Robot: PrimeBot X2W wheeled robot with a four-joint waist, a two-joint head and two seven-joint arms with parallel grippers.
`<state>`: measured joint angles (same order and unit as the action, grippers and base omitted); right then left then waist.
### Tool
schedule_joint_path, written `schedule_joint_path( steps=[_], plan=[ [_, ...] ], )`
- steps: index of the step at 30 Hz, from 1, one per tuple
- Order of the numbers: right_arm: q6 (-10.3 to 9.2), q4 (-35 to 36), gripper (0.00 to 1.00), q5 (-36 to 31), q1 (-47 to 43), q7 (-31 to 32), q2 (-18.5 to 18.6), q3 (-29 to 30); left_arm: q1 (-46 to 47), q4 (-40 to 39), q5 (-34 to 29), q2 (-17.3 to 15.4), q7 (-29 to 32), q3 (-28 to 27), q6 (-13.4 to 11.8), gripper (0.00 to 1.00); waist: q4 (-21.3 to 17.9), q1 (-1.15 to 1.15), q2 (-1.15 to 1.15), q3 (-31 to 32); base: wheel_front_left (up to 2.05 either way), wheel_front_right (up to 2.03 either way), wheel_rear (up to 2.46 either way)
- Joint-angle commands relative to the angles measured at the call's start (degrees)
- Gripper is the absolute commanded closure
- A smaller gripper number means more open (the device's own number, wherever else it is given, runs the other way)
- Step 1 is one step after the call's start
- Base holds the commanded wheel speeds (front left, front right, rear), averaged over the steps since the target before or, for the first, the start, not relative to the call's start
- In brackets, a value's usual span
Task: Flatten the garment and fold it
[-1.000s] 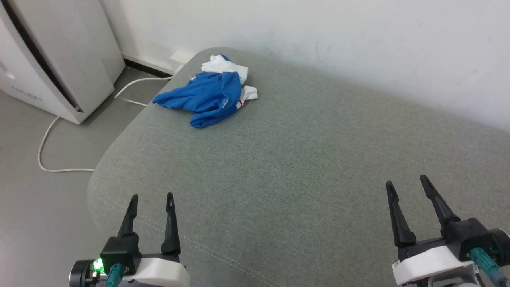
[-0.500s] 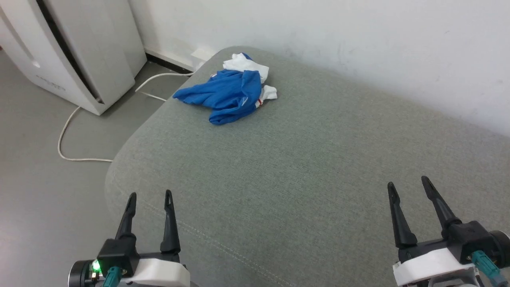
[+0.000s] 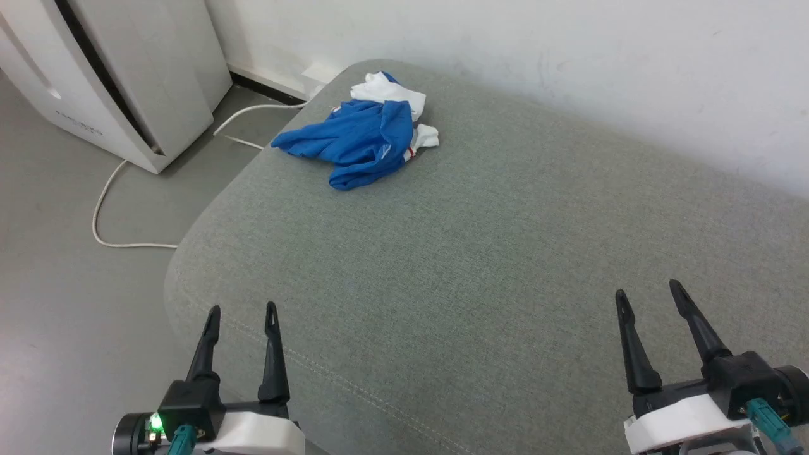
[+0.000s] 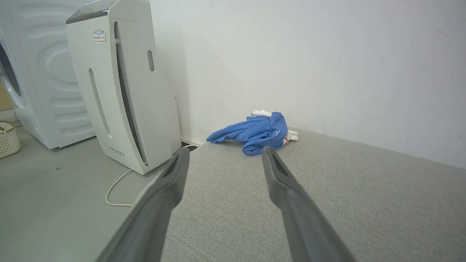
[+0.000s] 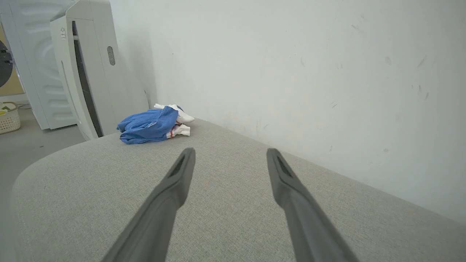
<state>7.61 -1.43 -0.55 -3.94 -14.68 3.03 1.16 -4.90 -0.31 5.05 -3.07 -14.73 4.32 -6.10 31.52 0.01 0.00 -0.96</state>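
Observation:
The garment (image 3: 361, 140) lies crumpled in a heap at the far left corner of a grey-green cushion (image 3: 480, 265), blue with white sleeve parts and a bit of red trim showing. It also shows in the left wrist view (image 4: 256, 132) and the right wrist view (image 5: 151, 125). My left gripper (image 3: 243, 311) is open at the near left edge of the cushion, far short of the garment. At the near right, my right gripper (image 3: 648, 289) stands open too. Nothing is between either pair of fingers.
A white appliance (image 3: 107, 69) stands on the grey floor left of the cushion, with a white cable (image 3: 104, 208) trailing past the corner. A white wall (image 3: 569, 57) runs behind the cushion. A washing machine (image 4: 32, 80) and a small basket (image 4: 7, 138) stand further left.
The head camera has shifted, so the garment and cushion sit further right and higher in the picture than a second ago. Both grippers stay open; the garment has not changed shape.

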Motion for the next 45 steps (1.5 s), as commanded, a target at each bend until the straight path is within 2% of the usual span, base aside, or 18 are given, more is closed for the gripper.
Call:
schedule_joint_path(
  steps=[1, 4, 9, 11, 17, 24, 28, 34, 40, 45],
  plan=[
    [-0.12, -0.1, 0.00, -0.4, -0.4, -0.3, -0.2, -0.2, -0.5, -0.1, 0.1, 0.2, -0.3, 0.1, 0.0, 0.00, -0.2, -0.01, 0.00, -0.3, 0.00, 0.00, 0.00],
    [-0.12, 0.2, 0.00, -0.8, 0.0, -0.3, -0.2, -0.6, 0.0, 0.5, 3.4, 0.2, -0.3, -0.4, 0.0, 0.00, -0.9, -0.01, 0.00, -1.3, 0.00, 0.00, 0.00],
    [-0.12, 1.6, 0.00, -2.9, 2.0, -0.3, -0.2, -1.8, 4.1, 3.9, 3.5, 0.1, -0.3, -1.4, 3.7, 0.00, -3.6, -0.01, 0.00, -5.7, 0.00, 0.00, 0.00],
    [-0.12, 2.6, 0.00, -3.8, 3.0, -0.3, -0.2, -2.4, 7.3, 6.9, 5.4, -0.1, -0.3, -2.7, 5.5, 0.00, -5.2, -0.01, 0.00, -8.4, 0.00, 0.00, 0.00],
    [-0.12, 4.8, 0.00, -6.6, 5.4, -0.3, -0.1, -4.5, 21.6, 13.7, 6.8, -5.4, 1.8, -4.1, 9.7, 0.00, -10.0, -0.01, 0.00, -16.2, 0.00, 0.00, 0.00],
    [-0.12, 7.5, 0.00, -6.9, 10.0, -0.3, -0.1, -6.7, 38.0, 19.6, 10.2, -14.2, 11.7, -6.9, 12.0, 0.00, -17.5, -0.01, 0.00, -24.6, 0.00, 0.00, 0.00],
    [-0.12, 9.6, 0.00, -6.9, 11.9, -0.3, -0.1, -6.9, 46.3, 24.5, 12.1, -19.6, 20.7, -6.1, 13.0, 0.00, -20.9, -0.01, 0.00, -28.8, 0.00, 0.00, 0.00],
    [-0.12, 11.5, 0.00, -6.5, 13.7, -0.3, -0.1, -7.2, 56.5, 31.0, 15.8, -27.4, 33.5, -2.1, 13.5, 0.00, -25.0, -0.01, 0.00, -33.6, 0.00, 0.00, 0.00],
    [-0.12, 12.5, 0.00, -6.1, 14.8, -0.3, -0.1, -6.6, 63.0, 36.3, 24.0, -34.7, 43.3, 3.8, 13.6, 0.00, -27.9, -0.01, 0.00, -36.9, 0.00, 0.00, 0.00],
    [-0.12, 13.1, 0.00, -4.8, 15.7, -0.3, -0.1, -4.8, 64.1, 41.6, 29.8, -37.1, 48.7, 5.8, 13.6, 0.00, -29.0, -0.01, 0.00, -38.4, 0.00, 0.00, 0.00]
  ],
)
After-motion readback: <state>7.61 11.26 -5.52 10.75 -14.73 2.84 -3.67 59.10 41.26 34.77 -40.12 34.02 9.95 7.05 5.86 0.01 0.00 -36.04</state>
